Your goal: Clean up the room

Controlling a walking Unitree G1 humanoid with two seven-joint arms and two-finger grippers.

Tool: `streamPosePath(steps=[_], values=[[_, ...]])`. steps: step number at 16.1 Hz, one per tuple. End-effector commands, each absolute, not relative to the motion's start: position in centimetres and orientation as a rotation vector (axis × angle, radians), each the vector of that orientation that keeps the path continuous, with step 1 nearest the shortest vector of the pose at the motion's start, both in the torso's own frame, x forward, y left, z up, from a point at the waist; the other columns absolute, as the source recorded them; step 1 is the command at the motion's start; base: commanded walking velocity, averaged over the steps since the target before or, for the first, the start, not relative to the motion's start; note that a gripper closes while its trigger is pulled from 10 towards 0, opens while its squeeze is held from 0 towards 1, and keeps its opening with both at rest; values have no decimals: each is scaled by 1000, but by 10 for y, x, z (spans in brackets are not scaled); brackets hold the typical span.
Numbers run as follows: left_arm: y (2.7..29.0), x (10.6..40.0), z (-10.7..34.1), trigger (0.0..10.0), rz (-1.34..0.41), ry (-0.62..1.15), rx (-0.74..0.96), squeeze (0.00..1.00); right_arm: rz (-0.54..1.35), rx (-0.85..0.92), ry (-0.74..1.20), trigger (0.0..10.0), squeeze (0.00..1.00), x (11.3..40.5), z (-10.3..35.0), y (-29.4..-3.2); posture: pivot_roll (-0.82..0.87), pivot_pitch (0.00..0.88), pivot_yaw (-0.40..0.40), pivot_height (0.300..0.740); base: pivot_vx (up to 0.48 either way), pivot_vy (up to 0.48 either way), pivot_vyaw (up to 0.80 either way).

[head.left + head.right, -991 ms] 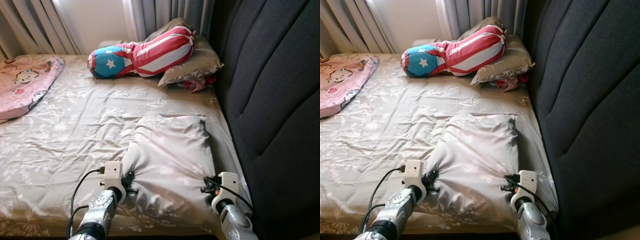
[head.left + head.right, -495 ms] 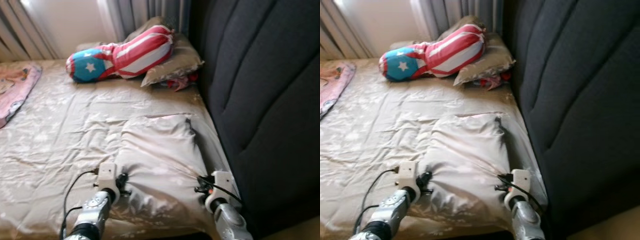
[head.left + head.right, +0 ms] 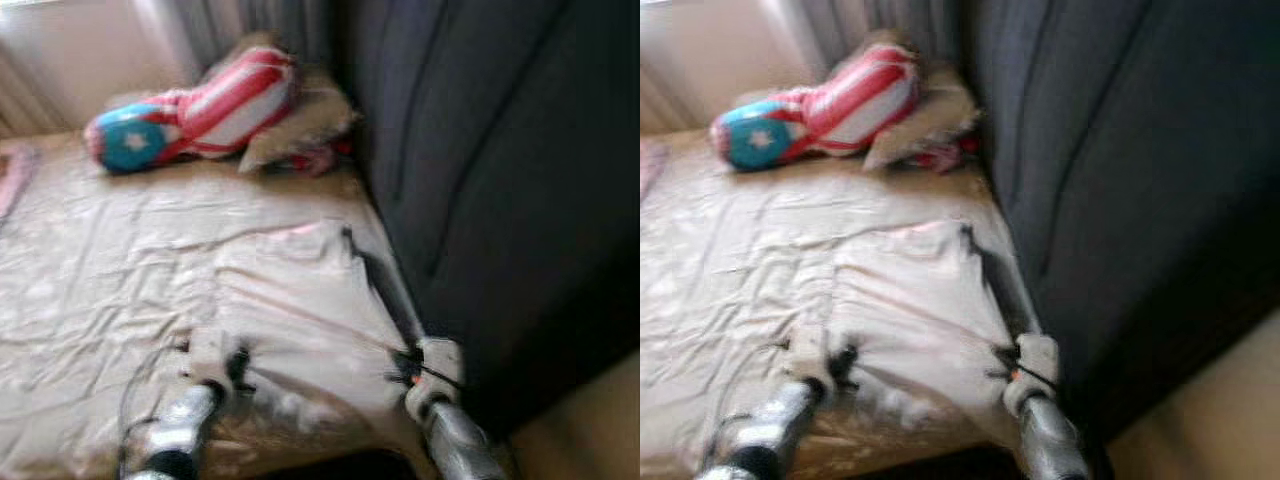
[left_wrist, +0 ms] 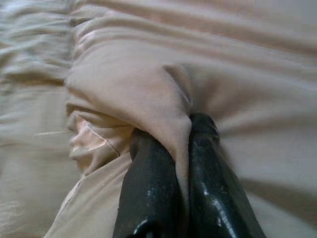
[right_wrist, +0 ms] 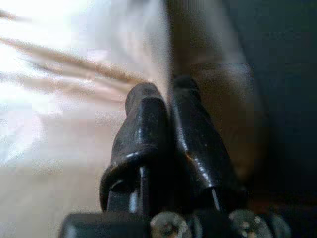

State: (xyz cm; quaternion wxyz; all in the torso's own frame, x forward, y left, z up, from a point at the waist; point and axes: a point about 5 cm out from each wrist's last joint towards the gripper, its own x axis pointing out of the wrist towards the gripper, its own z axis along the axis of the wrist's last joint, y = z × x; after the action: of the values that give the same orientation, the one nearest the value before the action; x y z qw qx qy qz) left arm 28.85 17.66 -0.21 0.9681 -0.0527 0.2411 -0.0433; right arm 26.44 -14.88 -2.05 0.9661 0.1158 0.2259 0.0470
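Note:
A beige pillow [image 3: 290,300] lies on the matching bed sheet [image 3: 90,280] near the dark headboard. My left gripper [image 3: 238,365] is at its near left corner; in the left wrist view the left gripper [image 4: 190,124] is shut, with a fold of the pillow's fabric pinched between its fingers. My right gripper [image 3: 400,362] is at the near right corner, close to the headboard. In the right wrist view the right gripper [image 5: 163,91] is shut on the pillow's edge, and taut creases run from it. The eye views are blurred.
A red, white and blue striped bolster [image 3: 190,110] rests on another beige pillow [image 3: 300,125] at the head of the bed. The dark padded headboard [image 3: 500,150] rises along the right. Bare floor [image 3: 590,430] lies past the bed's corner at the lower right.
The camera has swung to the right and the picture has blurred; the pink blanket has almost left the view. Both grippers keep their hold, and the pillow's near edge now looks stretched taut.

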Motion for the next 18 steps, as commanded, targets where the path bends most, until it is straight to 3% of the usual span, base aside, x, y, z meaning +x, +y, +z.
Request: streamPosePath(steps=[1, 14, 18], values=[[180, 303, 18, 10000, -104, 383, -73, 0, 65, 248, 411, 10000, 0, 269, -14, -153, -43, 0, 0, 740, 0, 0, -769], [188, 301, 15, 10000, -74, 402, -59, 0, 76, 258, 416, 10000, 0, 266, -16, -150, -42, 0, -2, 740, 0, -42, -775], [189, 300, 14, 10000, -62, 404, -59, 0, 78, 258, 412, 10000, 0, 265, -17, -150, -40, 0, -4, 740, 0, 0, -123]])
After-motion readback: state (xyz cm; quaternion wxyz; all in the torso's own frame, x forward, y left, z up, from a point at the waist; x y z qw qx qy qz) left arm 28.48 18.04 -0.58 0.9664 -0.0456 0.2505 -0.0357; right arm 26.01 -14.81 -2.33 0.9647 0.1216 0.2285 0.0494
